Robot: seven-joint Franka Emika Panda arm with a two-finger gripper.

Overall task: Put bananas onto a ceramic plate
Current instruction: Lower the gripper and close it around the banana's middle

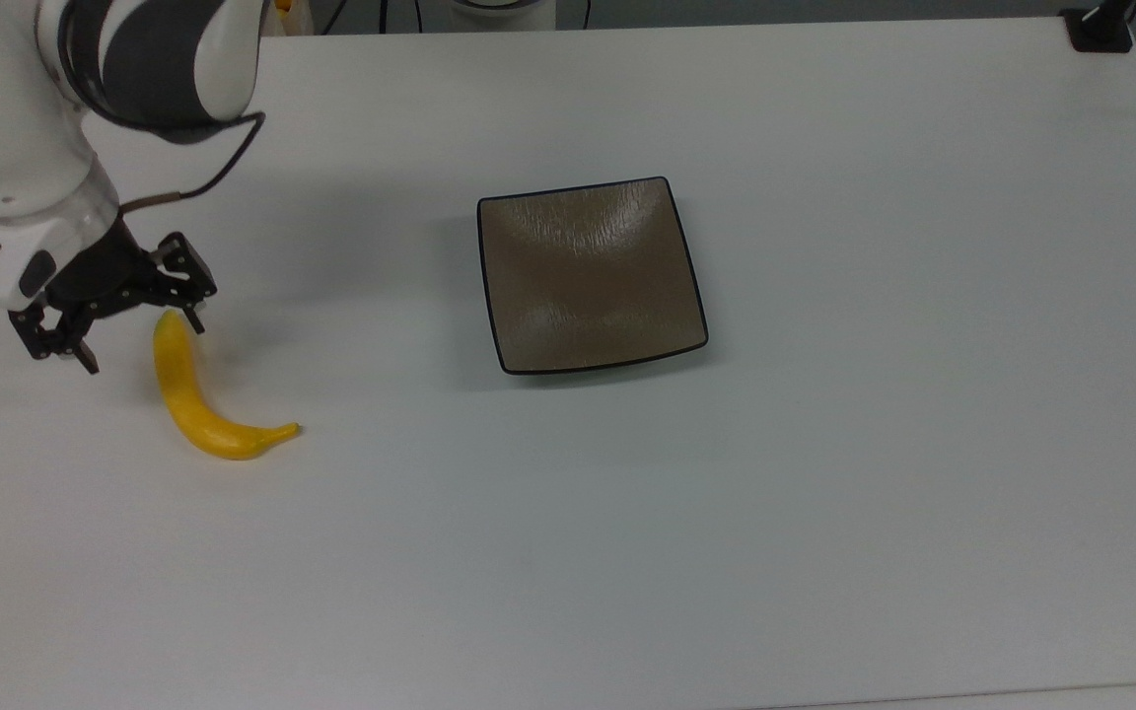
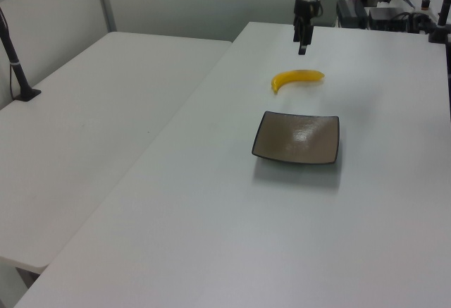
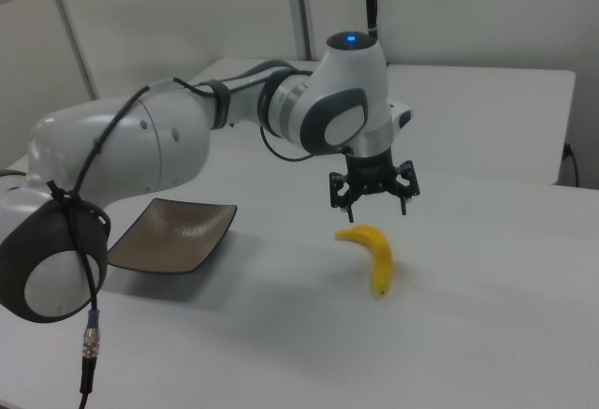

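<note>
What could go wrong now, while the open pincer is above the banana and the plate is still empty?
1. The pincer hangs over the banana's tip end, not its middle; a grip there may let the fruit swing or slip.
2. The banana is curved and glossy, so closing fingers might push it away along the table.
3. The plate is shallow, so the banana could slide off if released carelessly.
</note>
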